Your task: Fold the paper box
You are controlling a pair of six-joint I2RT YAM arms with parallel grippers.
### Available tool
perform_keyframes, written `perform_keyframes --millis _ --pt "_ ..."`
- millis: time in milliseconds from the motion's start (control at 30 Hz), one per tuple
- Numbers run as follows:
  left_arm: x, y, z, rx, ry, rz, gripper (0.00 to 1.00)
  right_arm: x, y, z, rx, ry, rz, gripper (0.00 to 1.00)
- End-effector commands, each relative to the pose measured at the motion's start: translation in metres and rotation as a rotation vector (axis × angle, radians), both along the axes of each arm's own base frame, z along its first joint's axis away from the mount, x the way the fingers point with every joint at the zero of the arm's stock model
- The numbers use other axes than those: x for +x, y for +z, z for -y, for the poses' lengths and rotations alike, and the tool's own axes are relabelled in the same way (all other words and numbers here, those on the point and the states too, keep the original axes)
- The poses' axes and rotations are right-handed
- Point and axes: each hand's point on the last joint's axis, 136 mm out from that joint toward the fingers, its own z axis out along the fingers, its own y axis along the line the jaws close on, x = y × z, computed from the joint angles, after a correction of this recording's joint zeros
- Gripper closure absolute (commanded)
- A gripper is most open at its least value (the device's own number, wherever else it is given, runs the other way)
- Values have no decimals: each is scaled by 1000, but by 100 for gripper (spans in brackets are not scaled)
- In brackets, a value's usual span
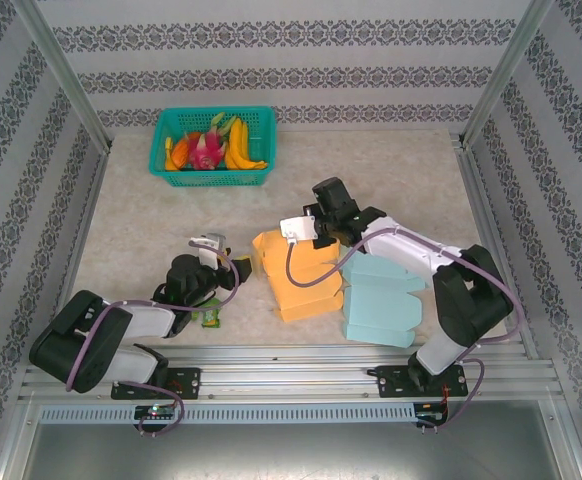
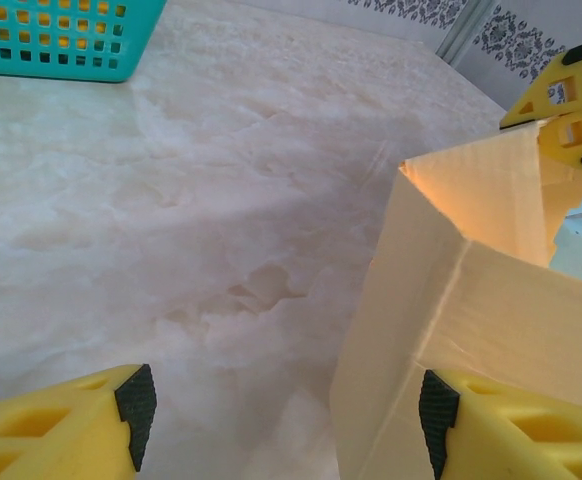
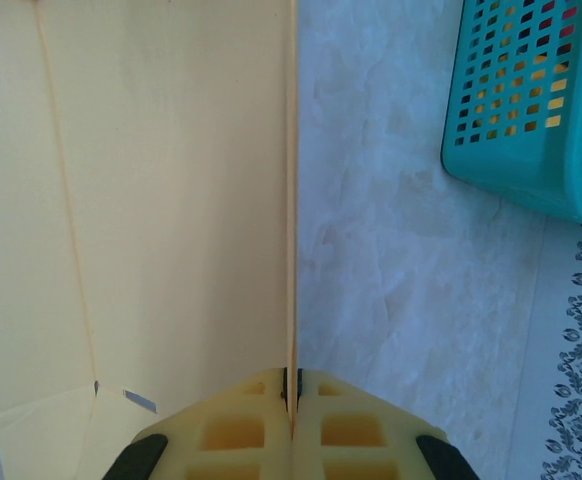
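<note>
Pinching the orange paper box (image 1: 296, 275), right end effector (image 3: 292, 385) clamped, left end effector (image 2: 286, 405) agape, teal basket (image 1: 211, 177) holding fruit (image 1: 211, 146)

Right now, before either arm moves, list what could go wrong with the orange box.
The right fingers pinch the orange paper box only by a thin panel edge; on a pull they may slip off or tear it.
The left fingers are open beside its upright wall, so nothing anchors it; it may slide.
The light blue paper box lies close alongside and may get dragged.

One orange paper box (image 1: 306, 295), one light-blue paper box (image 1: 381, 305), one teal basket (image 1: 211, 177) of fruit (image 1: 211, 148)
</note>
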Motion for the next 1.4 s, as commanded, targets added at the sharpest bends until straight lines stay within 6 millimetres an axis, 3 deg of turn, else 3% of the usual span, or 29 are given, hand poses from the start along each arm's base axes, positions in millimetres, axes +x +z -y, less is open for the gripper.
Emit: perform_keyframes --millis 0,233,400,867,1367 --pt "-6 11 6 -38 -26 22 27 -6 8 -3 29 33 12 100" --pt "-11 19 28 -77 -146 34 27 -6 7 -3 32 33 5 100" --pt "-17 14 43 -58 -226 27 26 -6 7 -2 33 34 -4 100" --pt "-6 16 51 -66 -229 30 26 -9 7 -3 39 44 -19 100" --pt "8 0 58 -19 -161 4 25 -11 0 -5 24 45 -26 100"
